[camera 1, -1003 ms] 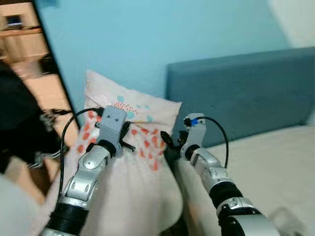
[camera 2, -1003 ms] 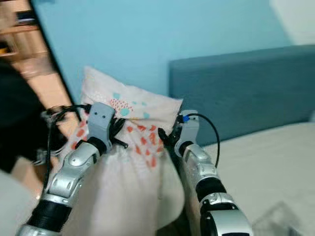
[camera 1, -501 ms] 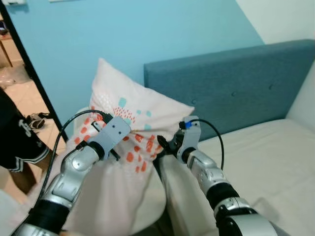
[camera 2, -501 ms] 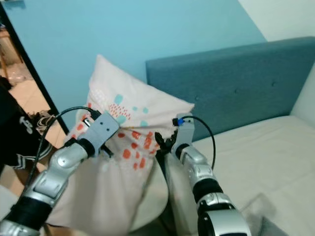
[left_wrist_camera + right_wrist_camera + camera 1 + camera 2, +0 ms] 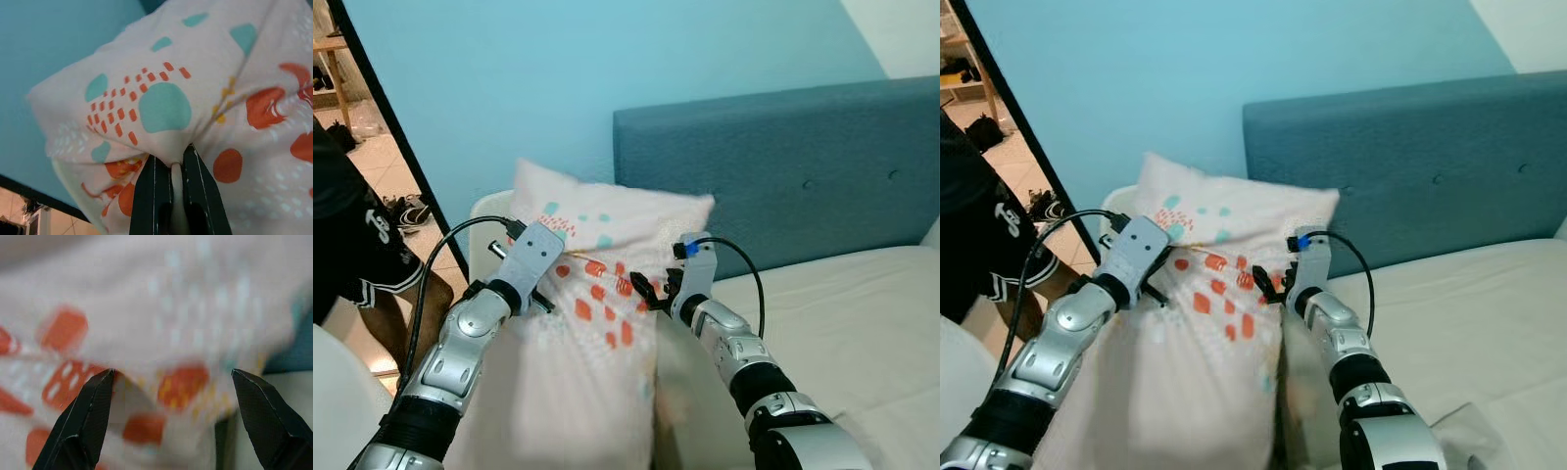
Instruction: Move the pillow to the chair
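Observation:
The pillow [image 5: 592,333] is white with orange and teal marks and stands upright in front of me, its top edge sloping gently toward the headboard. My left gripper [image 5: 170,156] is shut on a pinched fold of the fabric near the pillow's upper left side. My right gripper [image 5: 646,292] is at the pillow's right edge; in the right wrist view its fingers [image 5: 90,416] are spread wide with blurred pillow fabric between and beyond them. A pale curved edge [image 5: 487,208] behind the pillow looks like the chair's back; the rest of the chair is hidden.
A blue padded headboard [image 5: 783,166] and a cream mattress [image 5: 862,333] lie to my right. A person in black clothes [image 5: 347,245] stands at the left by a doorway, with shoes [image 5: 411,210] on the floor. A blue wall [image 5: 558,78] rises behind.
The view has swung and steadied. The pillow sits lower and its peaked top has flattened. Both grippers remain at the pillow's two sides.

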Available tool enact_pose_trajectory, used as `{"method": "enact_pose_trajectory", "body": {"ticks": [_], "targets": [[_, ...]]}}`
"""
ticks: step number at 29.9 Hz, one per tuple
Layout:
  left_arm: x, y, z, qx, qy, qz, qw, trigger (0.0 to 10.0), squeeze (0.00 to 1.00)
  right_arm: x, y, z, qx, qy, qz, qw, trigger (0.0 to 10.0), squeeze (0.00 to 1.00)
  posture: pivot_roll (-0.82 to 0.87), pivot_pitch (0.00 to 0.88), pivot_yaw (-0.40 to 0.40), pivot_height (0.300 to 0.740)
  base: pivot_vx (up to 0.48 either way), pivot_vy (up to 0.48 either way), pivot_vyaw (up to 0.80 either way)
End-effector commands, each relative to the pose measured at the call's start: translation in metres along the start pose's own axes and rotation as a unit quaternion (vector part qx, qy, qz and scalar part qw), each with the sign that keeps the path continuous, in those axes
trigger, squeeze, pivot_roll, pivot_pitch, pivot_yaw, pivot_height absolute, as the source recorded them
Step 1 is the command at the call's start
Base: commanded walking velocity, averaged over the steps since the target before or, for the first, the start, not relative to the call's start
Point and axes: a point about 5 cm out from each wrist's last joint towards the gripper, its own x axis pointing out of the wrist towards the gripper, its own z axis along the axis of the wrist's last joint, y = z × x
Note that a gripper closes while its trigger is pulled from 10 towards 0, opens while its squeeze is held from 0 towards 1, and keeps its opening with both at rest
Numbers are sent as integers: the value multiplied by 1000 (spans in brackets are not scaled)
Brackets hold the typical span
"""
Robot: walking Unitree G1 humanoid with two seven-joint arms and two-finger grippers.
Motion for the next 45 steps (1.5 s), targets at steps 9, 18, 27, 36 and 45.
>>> {"method": "enact_pose_trajectory", "body": {"ticks": [9, 18, 27, 36, 45], "targets": [[2, 6, 10, 8, -31, 29, 999, 10000, 0, 1, 6, -4, -3, 12, 9, 1000, 10000, 0, -125, 21, 2, 740, 0, 0, 0], [12, 4, 13, 175, -40, 40, 983, 10000, 0, 1, 5, -4, 5, 6, 3, 1000, 10000, 0, -125, 25, 1, 740, 0, 0, 0], [32, 6, 55, 320, -165, 68, 930, 10000, 0, 1, 3, -4, -2, 12, -9, 1000, 10000, 0, -134, 34, 4, 720, 0, 0, 0], [43, -6, 65, 432, -214, 7, 876, 10000, 0, 0, 1, -6, -2, 16, -17, 1000, 10000, 0, -145, 42, 12, 685, 0, 0, 0], [49, -9, 67, 531, -266, -48, 803, 10000, 0, -2, -1, -12, 0, 23, -31, 999, 10000, 0, -141, 47, 21, 645, 0, 0, 0]]}}
